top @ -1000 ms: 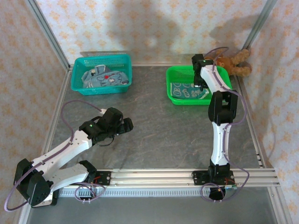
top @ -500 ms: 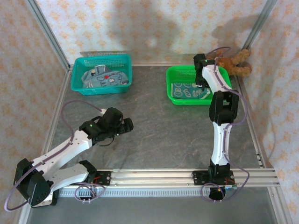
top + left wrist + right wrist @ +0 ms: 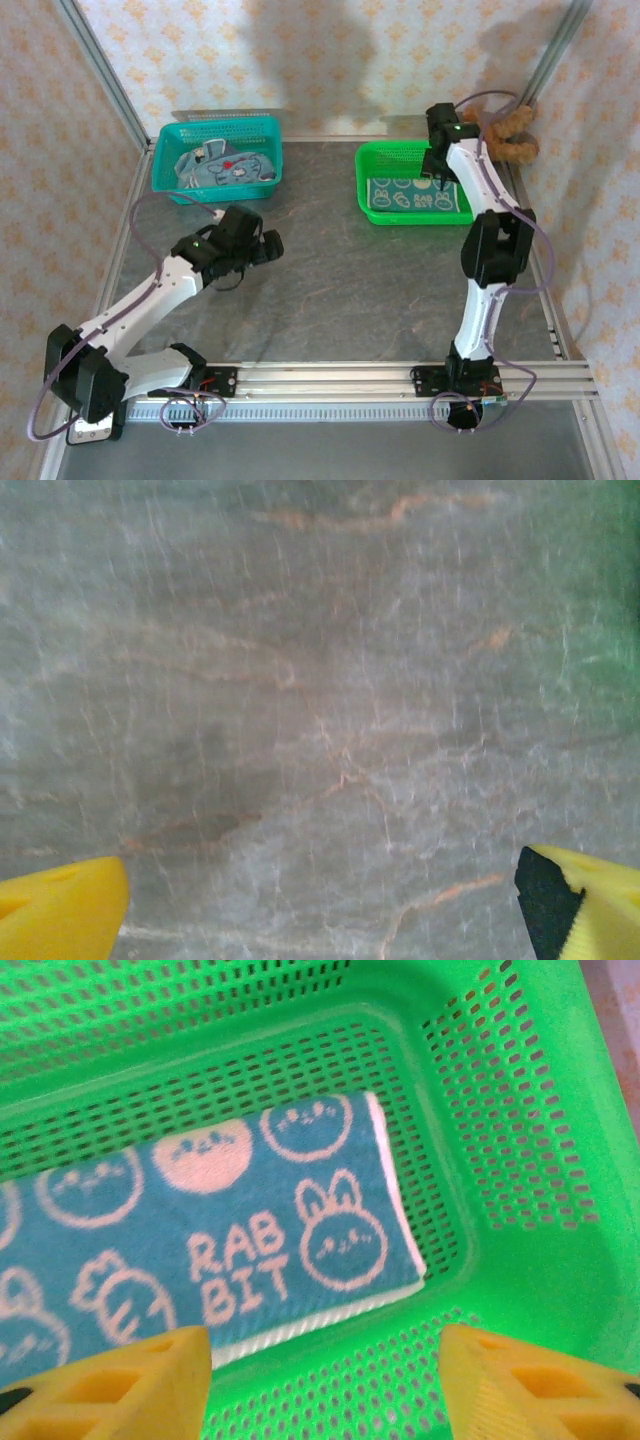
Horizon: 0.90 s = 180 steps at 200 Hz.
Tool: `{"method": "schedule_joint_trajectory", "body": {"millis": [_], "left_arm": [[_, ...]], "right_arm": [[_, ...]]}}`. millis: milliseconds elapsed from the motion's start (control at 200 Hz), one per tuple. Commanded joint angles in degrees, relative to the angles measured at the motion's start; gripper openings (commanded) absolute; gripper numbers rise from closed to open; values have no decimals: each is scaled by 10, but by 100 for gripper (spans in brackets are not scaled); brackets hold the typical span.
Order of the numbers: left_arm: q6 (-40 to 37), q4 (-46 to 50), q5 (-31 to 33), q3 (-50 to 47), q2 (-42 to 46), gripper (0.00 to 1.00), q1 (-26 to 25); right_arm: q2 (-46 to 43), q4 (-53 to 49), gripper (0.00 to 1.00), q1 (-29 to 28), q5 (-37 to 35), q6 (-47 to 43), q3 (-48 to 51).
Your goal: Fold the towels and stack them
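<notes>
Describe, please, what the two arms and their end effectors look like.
The left arm and right arm both have white links and black joint housings. A thin purple cable loops along each, and a small green light glows near each wrist. The left end effector and right end effector carry yellow fingers; one shows a black pad.

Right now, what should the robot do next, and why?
Probably lift the right fingers up out of the green basket. They stand open above the folded towel, which lies flat inside, not held. More towels wait crumpled in the teal basket.
</notes>
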State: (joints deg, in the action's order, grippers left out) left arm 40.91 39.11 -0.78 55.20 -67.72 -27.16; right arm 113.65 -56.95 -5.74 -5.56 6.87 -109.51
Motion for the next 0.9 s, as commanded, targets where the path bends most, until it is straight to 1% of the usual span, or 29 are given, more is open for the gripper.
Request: {"method": "schedule_joint_trajectory", "body": {"millis": [0, 110, 245, 265, 285, 305, 315, 345, 400, 550, 611, 656, 696, 776, 896], "left_arm": [[-58, 31, 34, 61, -30, 100, 44], [-92, 30, 32, 127, -83, 100, 94], [-134, 11, 33, 213, -165, 100, 142], [-137, 9, 33, 225, -178, 100, 149], [-140, 5, 32, 238, -192, 100, 155], [-143, 0, 32, 249, -205, 100, 161], [-144, -2, 32, 256, -209, 100, 163], [-147, -7, 35, 274, -229, 100, 170], [-155, -16, 45, 306, -265, 100, 180], [-153, -45, 32, 385, -368, 100, 208], [-146, -47, 24, 422, -412, 96, 216], [-142, -39, 21, 456, -460, 89, 220], [-138, -29, 26, 487, -498, 85, 222], [-140, -22, 32, 548, -564, 79, 223], [-138, -3, 42, 624, -655, 79, 224]], "right_arm": [[-83, 60, 64, -8, 64, 24, 68], [-156, 120, 69, -22, 110, 44, 148], [-227, 171, 76, -45, 139, 70, 218], [-236, 178, 81, -47, 144, 72, 227], [-244, 184, 84, -52, 148, 75, 235], [-253, 190, 93, -56, 152, 77, 241], [-257, 193, 96, -58, 153, 78, 245], [-269, 197, 100, -62, 154, 84, 254], [-287, 208, 99, -68, 160, 99, 273], [-334, 233, 99, -84, 165, 136, 321], [-352, 247, 99, -92, 163, 148, 343], [-363, 251, 99, -100, 159, 156, 353], [-370, 250, 99, -108, 152, 160, 360], [-383, 240, 99, -124, 135, 167, 365], [-391, 215, 99, -146, 110, 169, 359]]}}
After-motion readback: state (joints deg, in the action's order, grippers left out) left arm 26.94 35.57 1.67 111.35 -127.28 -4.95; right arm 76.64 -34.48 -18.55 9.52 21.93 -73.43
